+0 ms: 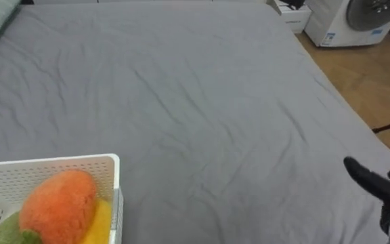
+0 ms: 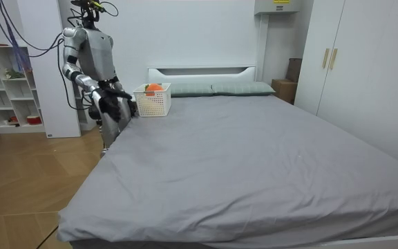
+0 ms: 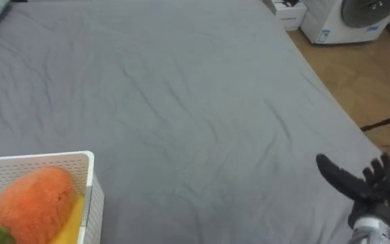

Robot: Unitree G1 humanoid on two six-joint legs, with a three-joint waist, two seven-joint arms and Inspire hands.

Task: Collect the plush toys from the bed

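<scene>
R hand [image 3: 369, 193] near right over bed [image 3: 181, 88] edge, fingers spread wide, holding nothing. Basket [image 3: 39, 163] near left w/ orange toy [image 3: 29, 203] inside.

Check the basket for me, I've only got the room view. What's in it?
Observer: An orange plush toy lies in the white basket, on top of a yellow piece and a green piece.
Operator: Right hand holding anything?
Observer: No. The right hand is open with its fingers spread, above the grey sheet near the bed's edge at the eye views' lower right.
Operator: Anything on the floor that side?
Observer: A white appliance with a round front stands on the wood floor, at the eye views' upper right.
</scene>
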